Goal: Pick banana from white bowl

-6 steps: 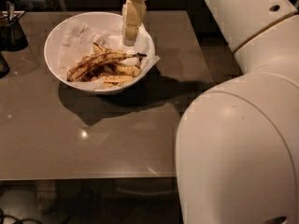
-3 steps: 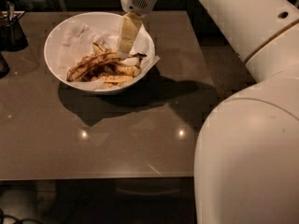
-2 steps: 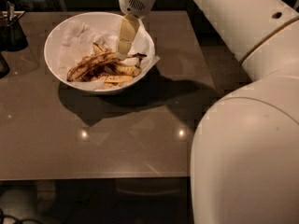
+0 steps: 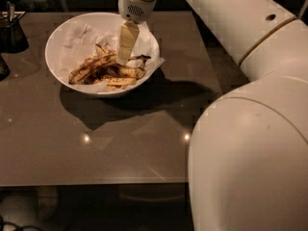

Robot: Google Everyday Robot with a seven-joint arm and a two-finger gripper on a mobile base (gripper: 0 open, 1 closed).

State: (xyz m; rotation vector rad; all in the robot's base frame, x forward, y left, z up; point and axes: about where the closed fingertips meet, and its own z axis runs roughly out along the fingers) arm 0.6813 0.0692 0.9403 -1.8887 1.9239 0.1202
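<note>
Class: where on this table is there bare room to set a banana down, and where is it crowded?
Bare: the table strip between the white bowl and the near edge, and the patch between the bowl and the robot's arm. Crowded: the bowl, where the gripper hangs over the banana, and the far-left corner by the dark container.

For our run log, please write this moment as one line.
stage: pre-grasp | gripper: inside bowl, tip near banana | banana: lying in bowl, not lifted | contact: cannot tell
</note>
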